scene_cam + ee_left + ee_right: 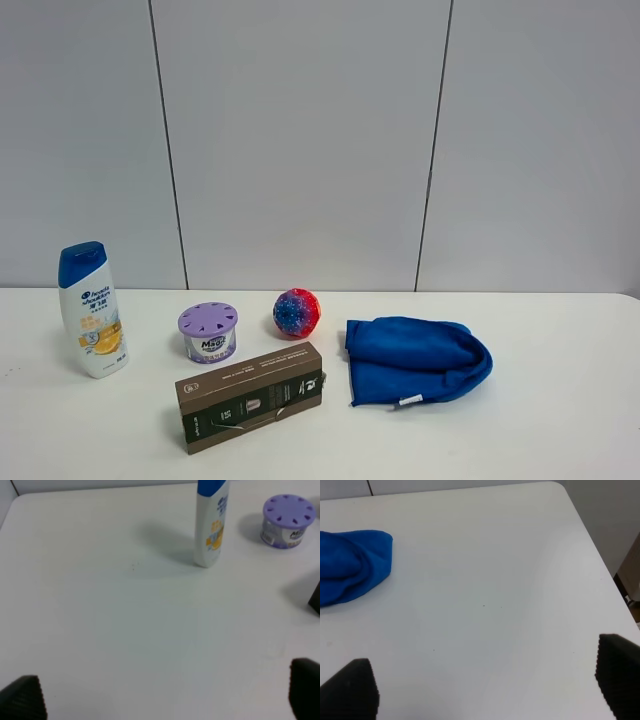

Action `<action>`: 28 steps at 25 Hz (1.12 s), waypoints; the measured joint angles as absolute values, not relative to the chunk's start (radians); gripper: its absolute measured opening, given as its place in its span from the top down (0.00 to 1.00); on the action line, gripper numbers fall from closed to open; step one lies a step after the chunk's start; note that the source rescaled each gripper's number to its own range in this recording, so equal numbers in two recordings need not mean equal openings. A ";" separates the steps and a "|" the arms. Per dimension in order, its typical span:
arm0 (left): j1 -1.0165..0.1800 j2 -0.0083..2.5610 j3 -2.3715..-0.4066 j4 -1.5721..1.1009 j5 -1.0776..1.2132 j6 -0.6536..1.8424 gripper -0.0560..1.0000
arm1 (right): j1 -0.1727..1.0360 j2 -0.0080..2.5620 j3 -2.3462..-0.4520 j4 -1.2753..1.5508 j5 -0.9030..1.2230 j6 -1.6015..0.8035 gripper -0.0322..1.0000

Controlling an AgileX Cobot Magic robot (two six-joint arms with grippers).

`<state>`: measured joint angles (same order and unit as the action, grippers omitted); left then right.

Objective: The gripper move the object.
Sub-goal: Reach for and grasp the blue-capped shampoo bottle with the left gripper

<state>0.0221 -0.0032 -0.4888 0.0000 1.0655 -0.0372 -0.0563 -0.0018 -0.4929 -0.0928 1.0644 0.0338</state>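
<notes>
The object, a tall white shampoo bottle [92, 309] with a blue cap and orange label, stands upright at the table's left; the left wrist view also shows the bottle [211, 526]. Neither arm appears in the exterior view. My left gripper [165, 700] is open, its black fingertips [22, 700] far apart over bare table, well short of the bottle. My right gripper [485, 685] is open too, fingertips [619, 672] wide over bare table near the right edge.
A purple-lidded round tub [209, 332] sits right of the bottle, also seen as the tub [288, 521]. A brown box [250, 396] lies in front. A red-blue ball [297, 313] and a blue cloth [418, 360], the same cloth [351, 565], lie mid-table.
</notes>
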 joint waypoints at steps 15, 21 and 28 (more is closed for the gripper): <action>0.022 -0.003 -0.489 0.000 1.066 -0.037 0.00 | -0.056 -0.002 -0.493 -0.093 1.064 0.034 0.00; 0.022 -0.003 -0.506 0.000 1.029 -0.038 0.00 | -0.056 -0.002 -0.493 -0.093 1.064 0.034 0.00; 0.022 0.151 -0.611 -0.081 0.805 -0.050 0.00 | -0.056 -0.002 -0.493 -0.093 1.064 0.034 0.00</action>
<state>0.0221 0.1514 -0.6113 -0.0811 0.8049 -0.0496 -0.0563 -0.0018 -0.4929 -0.0928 1.0644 0.0338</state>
